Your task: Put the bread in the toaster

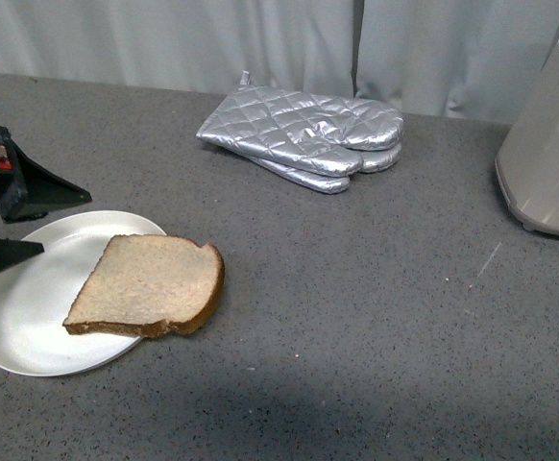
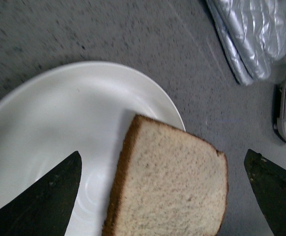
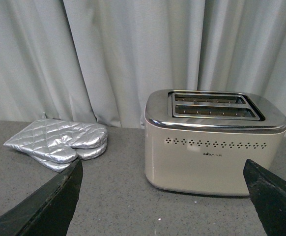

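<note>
The bread (image 1: pixel 150 285) is a flat tan slice with a brown crust lying on the right part of a white plate (image 1: pixel 30 317), overhanging its rim. My left gripper (image 1: pixel 15 226) is open at the plate's left edge; in the left wrist view (image 2: pixel 162 196) its black fingers (image 2: pixel 40 201) straddle the bread (image 2: pixel 172 187) without touching it. The beige toaster (image 1: pixel 553 154) stands at the right edge of the front view. In the right wrist view the toaster (image 3: pixel 212 147) shows two empty top slots, and my right gripper (image 3: pixel 162 201) is open in front of it, apart from it.
A pair of quilted silver oven mitts (image 1: pixel 303 134) lies at the back centre of the grey speckled counter (image 1: pixel 356 317); they also show in the left wrist view (image 2: pixel 248 34) and the right wrist view (image 3: pixel 59 142). A pale curtain (image 1: pixel 260 38) hangs behind.
</note>
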